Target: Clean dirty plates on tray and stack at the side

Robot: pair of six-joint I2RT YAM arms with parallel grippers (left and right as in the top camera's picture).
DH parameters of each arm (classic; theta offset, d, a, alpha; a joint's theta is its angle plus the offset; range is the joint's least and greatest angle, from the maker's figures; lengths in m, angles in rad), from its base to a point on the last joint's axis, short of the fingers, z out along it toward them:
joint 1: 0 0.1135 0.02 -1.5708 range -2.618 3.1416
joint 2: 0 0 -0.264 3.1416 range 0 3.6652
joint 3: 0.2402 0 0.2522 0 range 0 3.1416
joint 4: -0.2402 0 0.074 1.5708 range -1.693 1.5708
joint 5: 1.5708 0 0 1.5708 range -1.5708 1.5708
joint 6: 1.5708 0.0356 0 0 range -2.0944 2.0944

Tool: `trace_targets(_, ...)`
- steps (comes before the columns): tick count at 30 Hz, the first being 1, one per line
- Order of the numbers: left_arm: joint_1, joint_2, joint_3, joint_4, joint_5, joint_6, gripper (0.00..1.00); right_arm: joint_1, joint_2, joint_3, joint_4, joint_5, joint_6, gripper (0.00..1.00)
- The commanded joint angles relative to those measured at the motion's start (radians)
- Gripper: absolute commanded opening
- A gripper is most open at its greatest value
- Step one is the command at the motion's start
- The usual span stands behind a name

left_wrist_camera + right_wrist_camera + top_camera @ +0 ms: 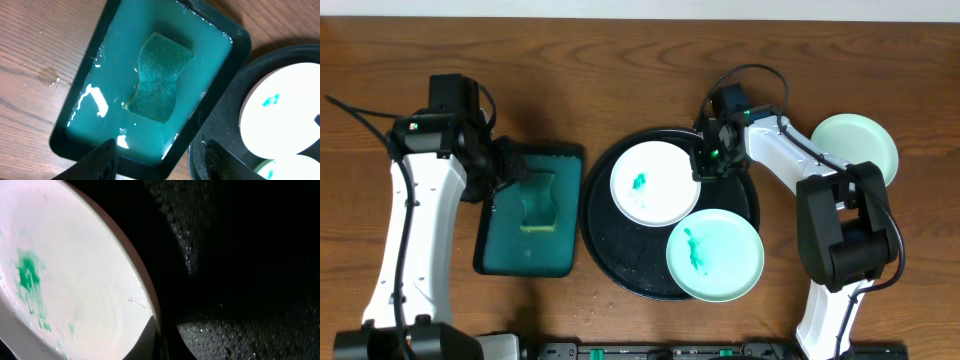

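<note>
On the round black tray (pixel 620 262) lie a white plate (pixel 655 185) and a mint-green plate (pixel 715 257), each with a green smear. The mint one overhangs the tray's front right rim. My right gripper (pixel 705 160) is shut on the white plate's right rim. In the right wrist view one finger (pixel 150 340) lies on top of the white plate (pixel 75 280), with the other under it. My left gripper (pixel 161 150) hovers open and empty over the far end of the teal tray (pixel 239 40).
A green sponge (pixel 160 80) lies in the water of the teal tray (pixel 570 155), left of the black tray. A second mint-green plate (pixel 857 145) sits on the wooden table at the far right, with no smear visible.
</note>
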Motion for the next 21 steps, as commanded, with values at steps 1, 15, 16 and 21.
trace_targets(1, -0.002, 0.053, -0.01, 0.005, -0.02, 0.011, 0.54, 0.012, 0.006, -0.003, 0.023, -0.007, 0.038, 0.01)
trace_targets(15, -0.003, 0.36, -0.01, 0.039, -0.018, 0.054, 0.46, 0.012, 0.007, -0.004, 0.025, -0.008, 0.041, 0.01)
trace_targets(16, -0.005, 0.378, -0.01, 0.043, -0.018, 0.056, 0.46, 0.012, 0.007, -0.004, 0.025, -0.008, 0.041, 0.01)
trace_targets(21, -0.034, 0.444, -0.01, 0.061, -0.014, 0.06, 0.46, 0.012, 0.007, -0.004, 0.025, -0.008, 0.041, 0.01)
